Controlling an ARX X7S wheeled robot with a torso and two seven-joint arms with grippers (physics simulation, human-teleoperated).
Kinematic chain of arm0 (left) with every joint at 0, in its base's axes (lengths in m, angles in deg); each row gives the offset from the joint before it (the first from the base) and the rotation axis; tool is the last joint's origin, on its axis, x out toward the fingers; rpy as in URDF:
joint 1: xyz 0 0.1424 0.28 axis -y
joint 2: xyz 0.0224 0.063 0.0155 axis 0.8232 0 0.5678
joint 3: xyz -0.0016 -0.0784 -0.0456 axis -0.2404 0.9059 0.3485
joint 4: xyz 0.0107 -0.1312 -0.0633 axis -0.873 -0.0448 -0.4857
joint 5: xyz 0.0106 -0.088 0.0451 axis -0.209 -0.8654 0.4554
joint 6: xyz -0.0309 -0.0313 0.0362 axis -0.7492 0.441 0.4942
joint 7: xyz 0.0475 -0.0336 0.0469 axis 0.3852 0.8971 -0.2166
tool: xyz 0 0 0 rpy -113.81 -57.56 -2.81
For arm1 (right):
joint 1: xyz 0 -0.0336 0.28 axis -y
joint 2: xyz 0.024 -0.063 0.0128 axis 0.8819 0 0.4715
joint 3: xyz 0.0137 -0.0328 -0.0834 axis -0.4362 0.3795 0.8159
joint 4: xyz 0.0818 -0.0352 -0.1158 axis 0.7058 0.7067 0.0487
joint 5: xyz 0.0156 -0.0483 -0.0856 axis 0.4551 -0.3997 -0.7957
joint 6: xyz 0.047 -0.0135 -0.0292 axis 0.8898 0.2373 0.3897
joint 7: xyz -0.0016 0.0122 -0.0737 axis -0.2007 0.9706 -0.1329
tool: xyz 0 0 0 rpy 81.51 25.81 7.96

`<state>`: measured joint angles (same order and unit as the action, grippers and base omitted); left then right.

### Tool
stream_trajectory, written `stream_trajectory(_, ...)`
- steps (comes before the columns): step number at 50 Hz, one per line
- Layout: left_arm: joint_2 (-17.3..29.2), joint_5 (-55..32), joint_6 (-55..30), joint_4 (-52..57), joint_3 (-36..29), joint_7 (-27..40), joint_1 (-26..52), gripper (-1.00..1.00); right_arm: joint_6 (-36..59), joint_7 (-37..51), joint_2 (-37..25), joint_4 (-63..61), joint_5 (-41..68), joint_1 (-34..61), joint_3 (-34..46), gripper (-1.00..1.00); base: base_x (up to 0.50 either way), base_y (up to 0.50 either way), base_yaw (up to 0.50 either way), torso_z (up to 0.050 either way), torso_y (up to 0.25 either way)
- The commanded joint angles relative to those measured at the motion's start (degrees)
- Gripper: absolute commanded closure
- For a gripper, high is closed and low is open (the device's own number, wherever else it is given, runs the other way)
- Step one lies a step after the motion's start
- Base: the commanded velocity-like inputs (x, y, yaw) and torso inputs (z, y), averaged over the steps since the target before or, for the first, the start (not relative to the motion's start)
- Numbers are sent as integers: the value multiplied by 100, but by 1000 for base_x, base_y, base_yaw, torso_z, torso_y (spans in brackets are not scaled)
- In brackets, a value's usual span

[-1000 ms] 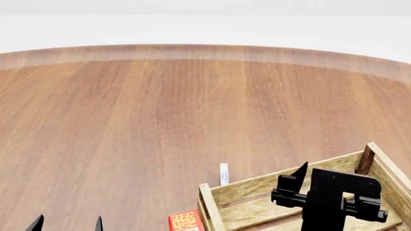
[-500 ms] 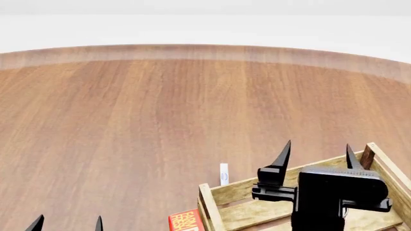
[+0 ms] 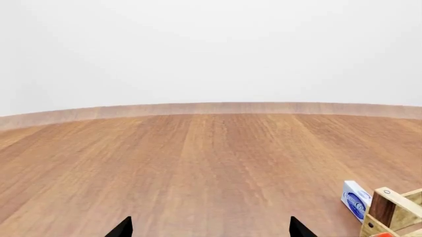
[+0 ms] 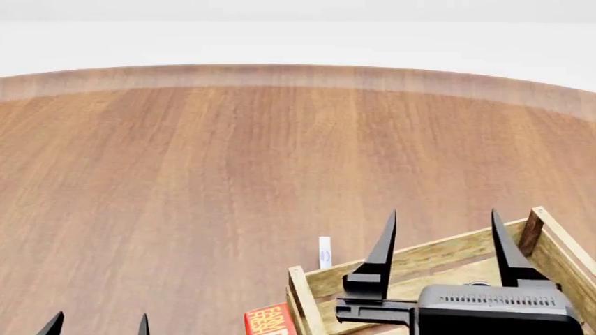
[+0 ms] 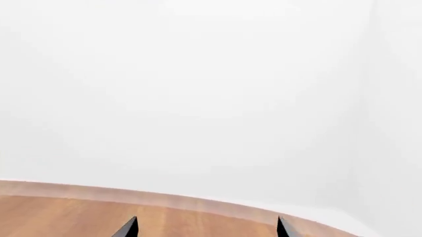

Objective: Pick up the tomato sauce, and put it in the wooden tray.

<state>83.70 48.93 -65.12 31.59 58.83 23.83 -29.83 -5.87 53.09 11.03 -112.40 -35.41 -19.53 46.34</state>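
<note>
No tomato sauce shows in any view. The wooden tray [image 4: 436,252] stands at the lower right of the head view, and one corner post of the tray [image 3: 388,211] shows in the left wrist view. My right gripper [image 4: 443,225] hovers over the tray, open, with its fingers pointing away from me and nothing between them. In its own view the right gripper [image 5: 206,228] faces the table's far edge and a white wall. My left gripper [image 4: 100,322] is open at the lower left, over bare wood. Only the tips of the left gripper [image 3: 209,228] show in its wrist view.
A small white and blue box [image 4: 324,252] lies on the table just beyond the tray's left corner; that box [image 3: 356,200] also shows in the left wrist view. A red carton [image 4: 269,320] sits against the tray's left side. The round wooden table [image 4: 233,160] stretches far ahead.
My right gripper has swung up from a downward pose over the tray, so both fingers now point forward and spread apart. The left gripper has not moved.
</note>
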Motion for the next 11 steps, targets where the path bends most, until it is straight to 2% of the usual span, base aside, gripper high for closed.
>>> stream_trajectory(1, 10, -2, 9, -2, -13, 10, 0, -100, 67, -12, -107, -939, 39, -496, 84, -100, 0, 0, 0, 0, 0)
stream_trajectory(11, 7, -6, 29, -37, -25, 7, 16, -100, 65, -127, -200, -1351, 299, -763, 129, -100, 0, 0, 0, 0, 0)
